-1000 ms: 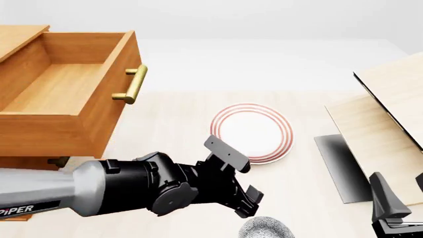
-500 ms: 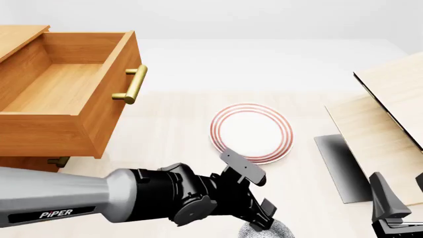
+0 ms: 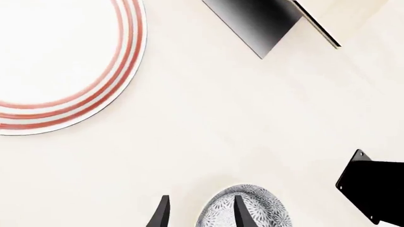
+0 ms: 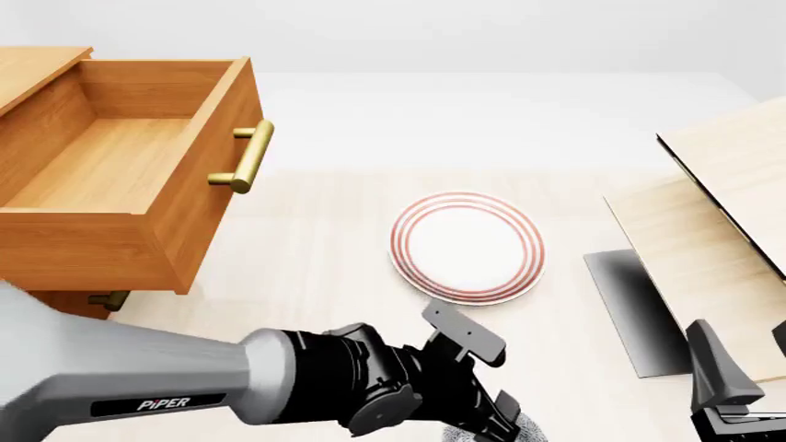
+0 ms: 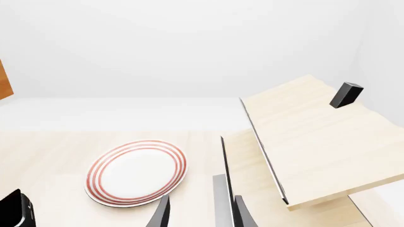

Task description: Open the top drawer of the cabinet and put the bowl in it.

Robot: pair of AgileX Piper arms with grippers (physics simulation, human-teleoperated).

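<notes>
While the top drawer (image 4: 117,161) hangs wide open out of the cabinet (image 4: 37,69) at the far left, showing its plain wood floor and its brass bar handle (image 4: 246,157), the action is all down at the near edge of the pale surface (image 4: 319,239). The left arm (image 4: 160,387) reaches across low in the front view, and the left pincer (image 3: 199,215) is right on the bowl (image 3: 256,205): in the left wrist view its fingers (image 3: 239,213) stand apart, one dark tip lying over the speckled bowl and the other just outside its rim, so the rim sits between them. I can't tell whether either tip actually touches it. From the front only a sliver of the bowl (image 4: 522,431) peeks out beneath the arm's wrist, at the bottom edge of the picture, well apart from the drawer.

The red-ringed plate (image 4: 468,246) lies flat in the middle of the surface, beyond the bowl and apart from it. Off to the right, the pale boards (image 4: 719,212) lean at an angle over a dark shadow.

The right pincer (image 5: 199,215) waits low at the front right corner, its fingers parted with nothing between them, facing the plate (image 5: 137,171) and the boards (image 5: 315,137).
</notes>
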